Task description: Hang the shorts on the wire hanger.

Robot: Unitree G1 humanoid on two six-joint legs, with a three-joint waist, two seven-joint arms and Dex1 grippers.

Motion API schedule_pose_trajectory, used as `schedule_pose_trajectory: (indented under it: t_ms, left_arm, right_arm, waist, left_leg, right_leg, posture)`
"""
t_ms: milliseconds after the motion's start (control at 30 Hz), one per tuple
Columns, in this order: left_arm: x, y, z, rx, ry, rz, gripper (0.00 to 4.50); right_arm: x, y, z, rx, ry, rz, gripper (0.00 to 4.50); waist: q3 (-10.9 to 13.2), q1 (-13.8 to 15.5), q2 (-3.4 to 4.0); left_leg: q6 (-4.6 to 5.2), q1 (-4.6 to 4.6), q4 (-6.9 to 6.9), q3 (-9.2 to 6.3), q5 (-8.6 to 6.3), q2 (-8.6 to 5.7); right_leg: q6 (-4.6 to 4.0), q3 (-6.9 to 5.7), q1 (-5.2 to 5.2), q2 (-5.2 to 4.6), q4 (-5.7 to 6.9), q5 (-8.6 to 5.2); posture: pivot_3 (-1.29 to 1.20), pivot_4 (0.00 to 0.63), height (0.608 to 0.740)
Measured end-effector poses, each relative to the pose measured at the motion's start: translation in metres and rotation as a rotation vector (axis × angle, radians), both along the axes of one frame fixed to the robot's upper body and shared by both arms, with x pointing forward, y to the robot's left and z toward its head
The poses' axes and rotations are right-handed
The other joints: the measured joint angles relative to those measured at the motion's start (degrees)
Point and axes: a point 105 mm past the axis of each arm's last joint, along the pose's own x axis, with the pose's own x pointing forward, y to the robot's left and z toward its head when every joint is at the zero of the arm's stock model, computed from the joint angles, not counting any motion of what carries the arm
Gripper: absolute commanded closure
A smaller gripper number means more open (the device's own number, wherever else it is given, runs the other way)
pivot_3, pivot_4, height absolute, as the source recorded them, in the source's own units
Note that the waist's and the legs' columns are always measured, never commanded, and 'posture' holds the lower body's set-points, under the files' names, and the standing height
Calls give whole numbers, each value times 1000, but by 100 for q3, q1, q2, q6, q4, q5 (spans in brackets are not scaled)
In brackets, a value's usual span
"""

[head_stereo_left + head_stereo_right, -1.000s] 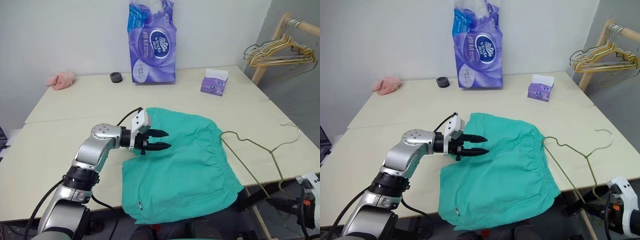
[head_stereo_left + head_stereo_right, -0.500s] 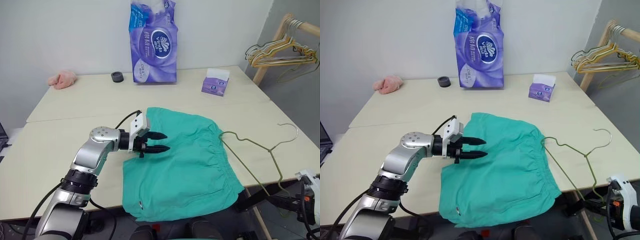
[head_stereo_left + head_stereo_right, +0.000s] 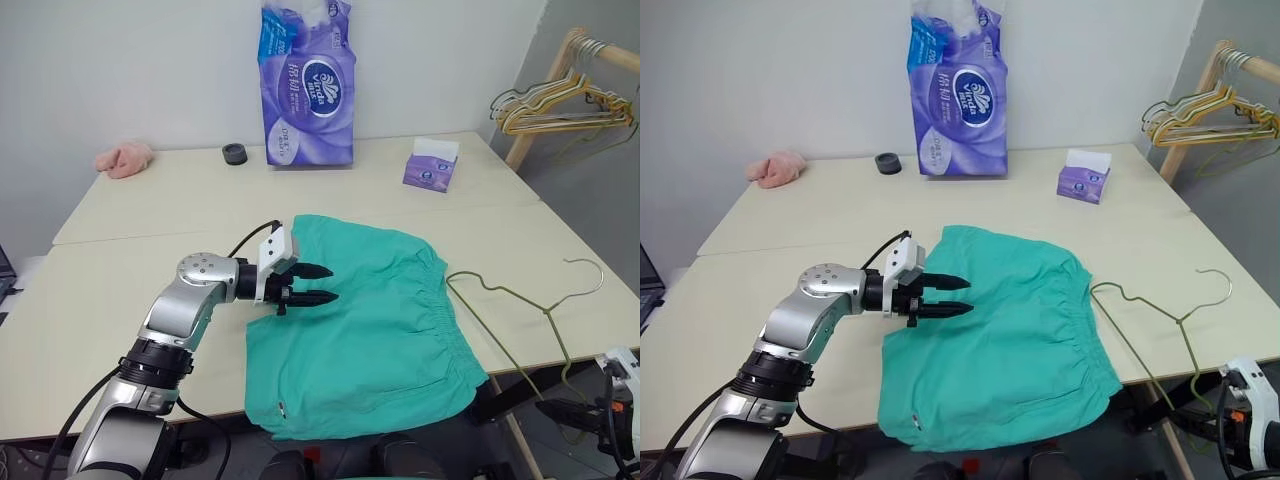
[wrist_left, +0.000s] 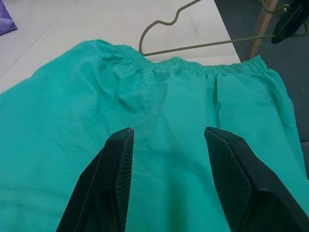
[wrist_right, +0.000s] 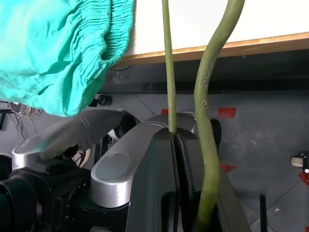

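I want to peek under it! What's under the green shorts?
The shorts lie flat on the beige table, with the lower corner hanging past the front edge. The wire hanger lies beside the waistband, not underneath. Anything else beneath is covered by fabric.

The pale table (image 3: pixel 140 300) carries the shorts (image 3: pixel 370 320) (spread flat), the wire hanger (image 3: pixel 520 305) beside them, 1 purple pack (image 3: pixel 305 85), 1 tissue box (image 3: pixel 430 165), a pink cloth (image 3: pixel 125 158) and a black cap (image 3: pixel 235 154).

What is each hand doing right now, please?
Left hand: open, over the shorts, holding nothing.
Right hand: shut on the wire hanger.
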Motion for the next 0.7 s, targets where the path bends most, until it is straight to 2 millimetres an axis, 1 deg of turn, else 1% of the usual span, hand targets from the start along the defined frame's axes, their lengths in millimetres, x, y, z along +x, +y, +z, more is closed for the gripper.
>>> schedule_pose_trajectory:
  t_ms: [133, 300, 467, 533, 600, 700]
  left_arm:
    - [0, 0, 1, 1, 0, 0, 2034]
    - [0, 0, 0, 3, 7, 6, 2034]
    - [1, 0, 0, 4, -1, 12, 2034]
    - [1, 0, 1, 4, -10, 11, 2034]
    - [2, 1, 0, 7, -11, 14, 2034]
    - [4, 3, -2, 10, -14, 20, 2034]
  right_arm:
    - [5, 5, 3, 19, -18, 21, 4500]
    - [7, 13, -2, 25, 7, 63, 4500]
    - [16, 10, 1, 6, 1, 86, 4500]
    - [16, 9, 1, 0, 14, 99, 4500]
    - [16, 11, 1, 1, 20, 124, 4500]
    - [25, 15, 6, 7, 15, 174, 4500]
  waist:
    - [0, -2, 0]
    - [0, 1, 0]
    - [0, 4, -1]
    - [1, 8, -1]
    - [1, 14, -1]
    - [1, -5, -2]
  left_leg:
    - [0, 0, 0, 0, 0, 0]
    - [0, -1, 1, 0, 0, 0]
    - [0, 0, 0, 1, 0, 0]
    - [0, -1, 0, 0, 0, 0]
    - [0, -1, 0, 0, 0, 0]
    - [1, 2, 0, 7, 0, 0]
  right_leg:
    - [0, 0, 0, 0, 0, 0]
    - [0, -1, 0, 0, 0, 0]
    - [0, -1, 0, 0, -1, 0]
    - [0, 0, 0, 0, -1, 0]
    - [0, -1, 0, 0, -1, 0]
    - [1, -2, 0, 1, -1, 0]
  posture:
    - [-164, 47, 740]
    - [-155, 47, 740]
    - [-153, 48, 740]
    - [-153, 50, 740]
    - [-156, 50, 740]
    - [-157, 51, 740]
